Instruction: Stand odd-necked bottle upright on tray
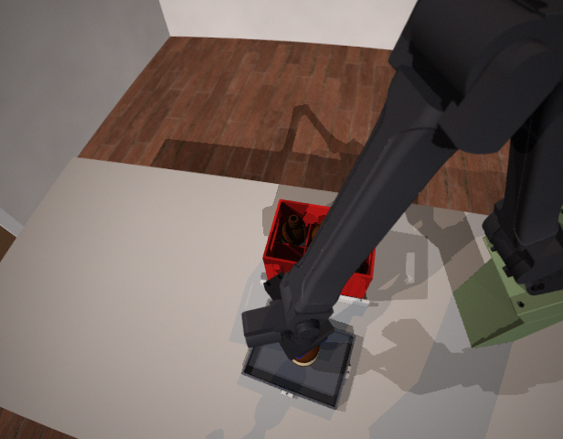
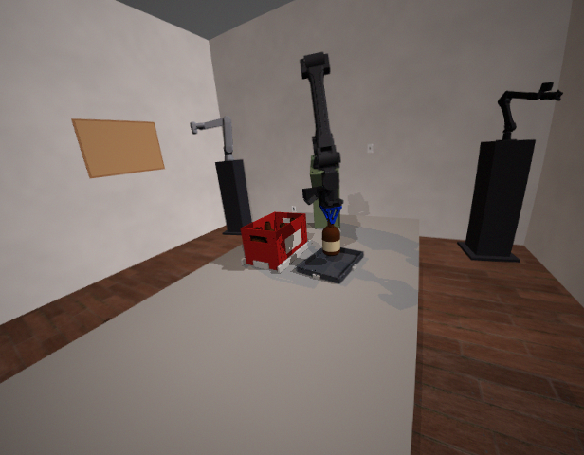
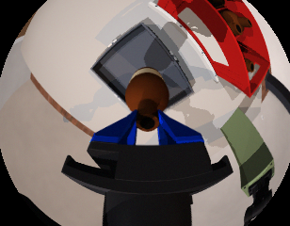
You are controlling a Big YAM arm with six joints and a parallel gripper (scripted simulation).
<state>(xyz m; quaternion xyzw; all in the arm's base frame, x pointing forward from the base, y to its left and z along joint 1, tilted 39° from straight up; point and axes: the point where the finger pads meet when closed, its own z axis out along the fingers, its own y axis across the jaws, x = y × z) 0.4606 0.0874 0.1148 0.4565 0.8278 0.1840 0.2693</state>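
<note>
My gripper (image 2: 331,218), with blue fingers, is shut on the neck of a brown bottle (image 2: 331,240) with a pale label. The bottle hangs upright, its base at or just above the floor of the dark grey tray (image 2: 330,264); I cannot tell whether it touches. In the wrist view the bottle's neck (image 3: 147,121) sits between the blue fingers, over the tray (image 3: 141,67). In the top view my wrist hides most of the bottle (image 1: 304,358) over the tray (image 1: 298,369). The red crate (image 1: 308,243) stands just behind the tray with brown bottles (image 1: 293,229) upright inside.
The crate (image 2: 274,239) and tray stand side by side, almost touching. My arm's green base (image 1: 513,293) is at the right table edge. Two other arms on black pedestals (image 2: 498,193) stand on the floor beyond the table.
</note>
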